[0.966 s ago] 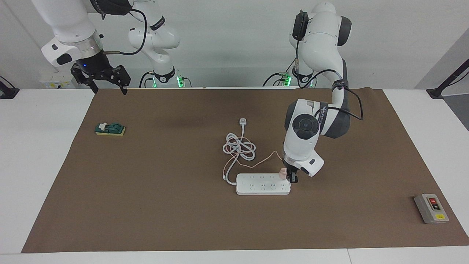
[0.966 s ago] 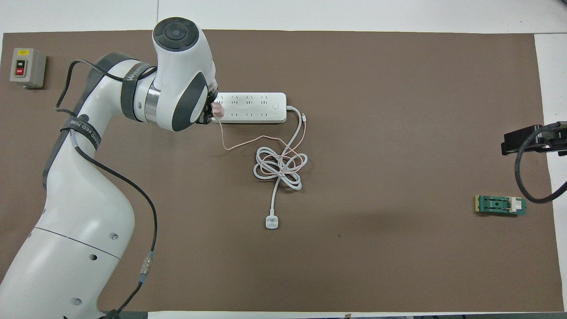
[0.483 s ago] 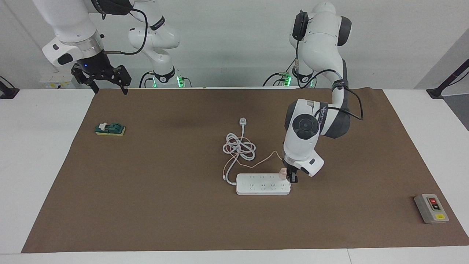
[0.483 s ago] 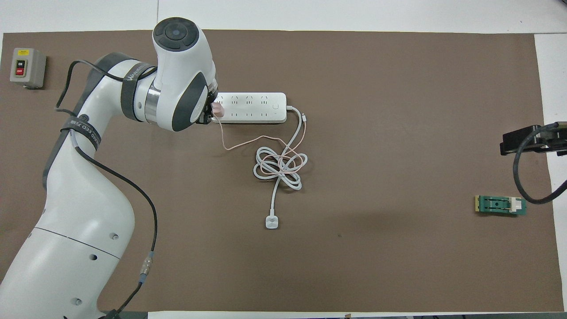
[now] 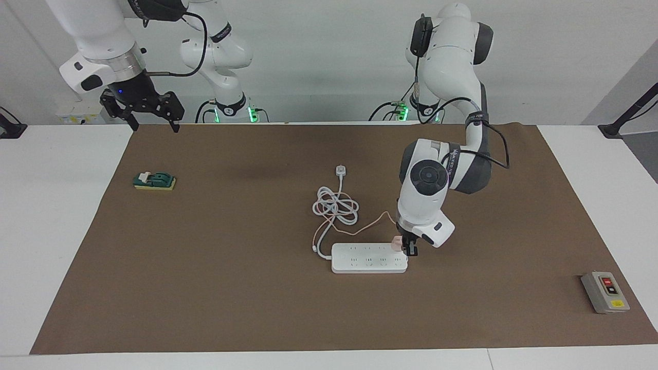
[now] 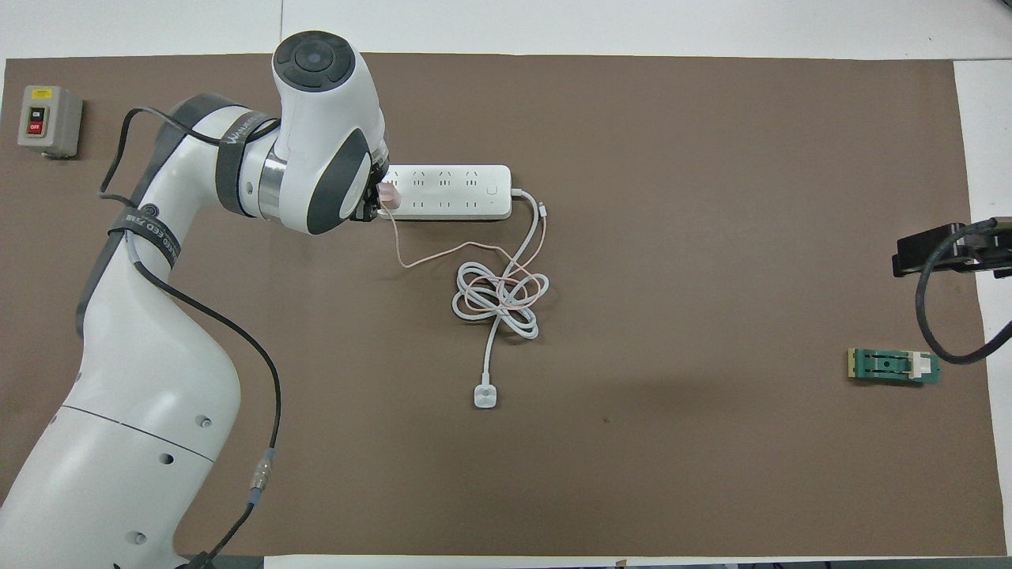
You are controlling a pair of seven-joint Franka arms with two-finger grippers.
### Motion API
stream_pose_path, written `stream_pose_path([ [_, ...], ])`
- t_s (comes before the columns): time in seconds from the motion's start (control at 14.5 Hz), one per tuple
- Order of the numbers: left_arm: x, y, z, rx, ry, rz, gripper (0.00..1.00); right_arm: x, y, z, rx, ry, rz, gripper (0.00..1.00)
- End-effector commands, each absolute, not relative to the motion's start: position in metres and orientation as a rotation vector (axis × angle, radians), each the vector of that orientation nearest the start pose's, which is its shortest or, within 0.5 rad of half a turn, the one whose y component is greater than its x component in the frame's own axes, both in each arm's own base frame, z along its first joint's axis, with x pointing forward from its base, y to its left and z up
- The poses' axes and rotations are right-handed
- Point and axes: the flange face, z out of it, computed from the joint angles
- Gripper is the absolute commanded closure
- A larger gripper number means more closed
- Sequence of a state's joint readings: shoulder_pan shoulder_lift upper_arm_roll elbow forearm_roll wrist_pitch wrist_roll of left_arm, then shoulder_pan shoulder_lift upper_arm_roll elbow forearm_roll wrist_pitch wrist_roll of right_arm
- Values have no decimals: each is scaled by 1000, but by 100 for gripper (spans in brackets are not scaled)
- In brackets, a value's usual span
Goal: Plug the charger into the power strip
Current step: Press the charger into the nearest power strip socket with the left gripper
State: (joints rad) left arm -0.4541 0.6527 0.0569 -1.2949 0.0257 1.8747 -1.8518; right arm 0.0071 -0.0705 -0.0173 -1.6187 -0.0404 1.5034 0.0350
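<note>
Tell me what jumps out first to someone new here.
The left gripper, shut on the pink charger, sits at the power strip end toward the left arm, mid-mat. Beside the strip, nearer the robots, lies a coiled white cord. The right gripper waits open over the mat's edge.

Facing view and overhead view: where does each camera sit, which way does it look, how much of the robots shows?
Facing view: high across the table, looking at the robots; left arm shows whole, right arm only in part, left pincer shut on the pale-pink cube charger at the long white power strip, right pincer open, waiting over the mat's edge.
Overhead view: above the robots' end, looking forward and steeply down; left arm nearly whole, right arm's pincer only.
Shared: brown mat, strip, charger, grey switch box, green block, half a turn apart.
</note>
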Motion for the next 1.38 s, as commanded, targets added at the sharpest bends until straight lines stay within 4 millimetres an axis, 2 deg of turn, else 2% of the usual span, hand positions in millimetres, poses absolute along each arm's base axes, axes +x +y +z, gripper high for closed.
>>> stream_pose_path([
  [0.0, 663, -291, 335, -2297, -1976, -13, 100, 521, -9, 637, -3184, 76, 58, 0],
  [0.97, 667, -286, 340, -2305, -1982, -12, 100, 521, -6, 637, -3185, 69, 52, 0],
  [1.31, 670, -285, 351, -2314, -1998, -21, 100, 521, -6, 637, -3185, 66, 52, 0],
])
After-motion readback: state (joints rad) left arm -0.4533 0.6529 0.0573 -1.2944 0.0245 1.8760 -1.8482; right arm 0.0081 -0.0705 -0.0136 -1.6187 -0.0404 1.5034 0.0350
